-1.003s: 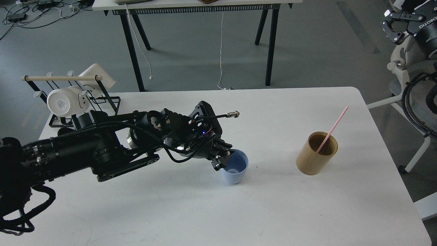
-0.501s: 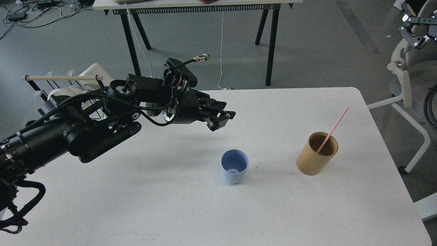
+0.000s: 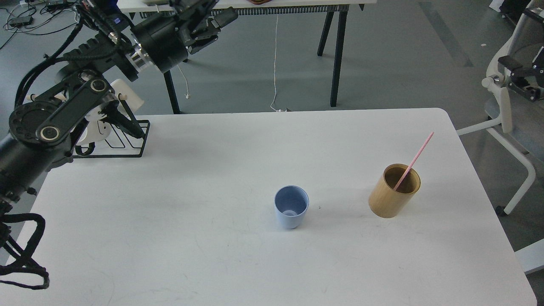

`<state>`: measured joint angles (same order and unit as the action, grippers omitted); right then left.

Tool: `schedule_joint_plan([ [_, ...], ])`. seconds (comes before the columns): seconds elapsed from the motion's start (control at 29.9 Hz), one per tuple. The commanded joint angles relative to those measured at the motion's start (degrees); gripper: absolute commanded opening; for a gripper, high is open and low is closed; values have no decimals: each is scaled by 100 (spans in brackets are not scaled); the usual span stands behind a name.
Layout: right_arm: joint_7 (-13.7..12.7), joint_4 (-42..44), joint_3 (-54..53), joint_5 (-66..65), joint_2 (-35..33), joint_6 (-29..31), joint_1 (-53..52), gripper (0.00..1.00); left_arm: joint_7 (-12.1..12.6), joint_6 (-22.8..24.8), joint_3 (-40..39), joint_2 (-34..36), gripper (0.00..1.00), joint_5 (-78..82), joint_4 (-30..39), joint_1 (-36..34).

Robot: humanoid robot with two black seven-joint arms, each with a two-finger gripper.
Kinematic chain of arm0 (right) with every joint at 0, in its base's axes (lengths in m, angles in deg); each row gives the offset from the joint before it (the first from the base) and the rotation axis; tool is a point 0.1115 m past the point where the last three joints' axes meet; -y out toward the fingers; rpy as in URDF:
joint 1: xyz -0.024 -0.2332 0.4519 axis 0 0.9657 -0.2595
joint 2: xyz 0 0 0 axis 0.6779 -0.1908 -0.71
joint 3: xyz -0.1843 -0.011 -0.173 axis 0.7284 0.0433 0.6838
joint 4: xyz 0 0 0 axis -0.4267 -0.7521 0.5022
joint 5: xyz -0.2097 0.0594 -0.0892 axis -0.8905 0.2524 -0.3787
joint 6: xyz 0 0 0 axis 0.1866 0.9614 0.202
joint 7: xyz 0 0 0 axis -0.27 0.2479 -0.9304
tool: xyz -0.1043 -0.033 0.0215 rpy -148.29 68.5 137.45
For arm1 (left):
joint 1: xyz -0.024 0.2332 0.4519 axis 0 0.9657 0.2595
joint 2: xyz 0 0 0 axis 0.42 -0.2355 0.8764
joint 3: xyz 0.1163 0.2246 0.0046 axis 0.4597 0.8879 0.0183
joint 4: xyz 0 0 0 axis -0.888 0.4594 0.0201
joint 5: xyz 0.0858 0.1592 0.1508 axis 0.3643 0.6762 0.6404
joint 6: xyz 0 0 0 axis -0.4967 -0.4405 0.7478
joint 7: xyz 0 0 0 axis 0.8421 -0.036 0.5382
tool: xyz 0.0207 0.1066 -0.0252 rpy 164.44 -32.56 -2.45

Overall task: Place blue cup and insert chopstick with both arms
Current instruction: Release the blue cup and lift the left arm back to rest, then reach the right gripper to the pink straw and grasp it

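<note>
The blue cup stands upright and empty on the white table, a little right of its middle. The pink chopstick leans inside a tan wooden cylinder to the cup's right, its top pointing up and right. My left gripper is raised high above the table's far left corner, far from the cup, its fingers apart and empty. My right gripper shows only as a dark part at the right edge, off the table.
A black wire rack with a white mug stands at the table's far left, partly behind my left arm. A second table stands behind. A white chair frame is at the right.
My left gripper let go of the blue cup, then rose and swung back and left, away from the table. The cup stays upright where it was set. The right gripper moved lower at the right edge.
</note>
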<state>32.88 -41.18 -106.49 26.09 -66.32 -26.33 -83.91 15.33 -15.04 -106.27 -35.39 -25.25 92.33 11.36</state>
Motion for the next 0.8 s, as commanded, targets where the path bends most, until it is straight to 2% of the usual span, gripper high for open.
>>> schedule_joint_plan([
  [0.0, 120, -82, -3, -548, -71, -73, 125, 99, -30, 12, -15, 0, 100, -1477, -572, 2],
  [0.13, 155, -292, 24, -1216, -255, -301, 257, 99, -30, 134, -23, 17, 100, -2357, -1073, 2],
  [0.3, 164, -1144, 24, -2717, -431, -687, 723, 99, -30, 421, 3, -53, 100, -3780, -1882, 2],
  [0.47, 182, -1795, 32, -4185, -659, -1127, 1101, 99, -30, 421, 21, -80, 100, -4555, -2006, -7],
  [0.67, 164, -2043, 251, -5654, -739, -1584, 1532, 99, 721, 421, -6, -62, 100, -5179, -2041, 2],
  [0.77, 155, -1972, 751, -5910, -651, -1979, 1550, 99, 801, 421, 3, -88, 100, -5382, -2286, 28],
])
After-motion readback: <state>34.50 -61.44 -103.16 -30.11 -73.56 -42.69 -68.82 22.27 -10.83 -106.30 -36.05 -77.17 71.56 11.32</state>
